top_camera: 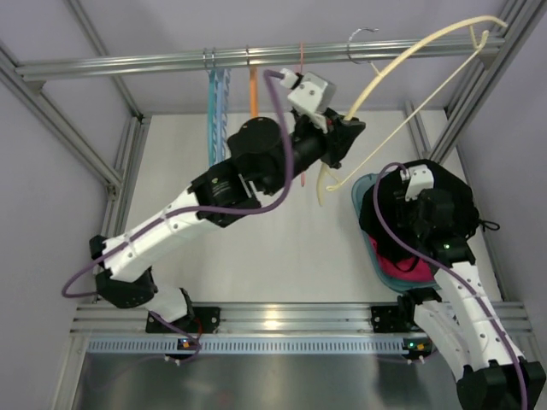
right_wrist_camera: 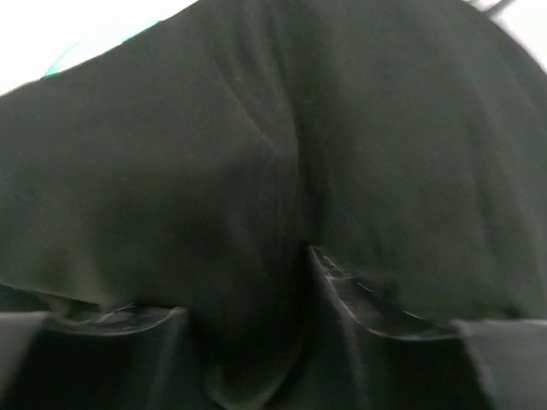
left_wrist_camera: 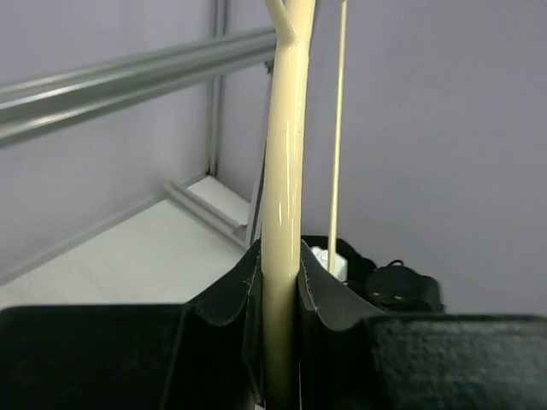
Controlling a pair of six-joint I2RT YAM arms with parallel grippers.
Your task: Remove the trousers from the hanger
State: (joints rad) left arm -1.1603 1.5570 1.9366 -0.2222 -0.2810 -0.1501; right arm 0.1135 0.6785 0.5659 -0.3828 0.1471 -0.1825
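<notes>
Left gripper: the left gripper is clamped on one arm of the hanger; in its wrist view we see both pads pressed flat against the cream plastic.
Right gripper: the right gripper is down in the trousers, with black fabric bunched between its fingers. We cannot tell whether they are pinching it or standing clear of it (the view is dark and blurred).
Hanger: it is up by the rail and looks bare, slanting down from the far right corner to the left gripper. Its metal hook shows at the rail, but we cannot tell whether it is seated there.
Trousers: off the hanger, we judge, and heaped in the teal basket at the right, over the magenta cloth.
Risk, right side: if fabric is caught between the fingers when that arm rises, the trousers would be dragged back out over the basket rim.
Risk, left side: the hanger looks pulled aside, so letting go abruptly could set it swinging into the orange hanger and the blue hangers, or unhook it.
Risk, cables: the purple cable loops close to the hanger and could snag it.
Surface: the table is pale and matt, with a metal strip along the near edge.
Room: aluminium frame posts stand at the corners, with plain lilac-grey walls behind.
</notes>
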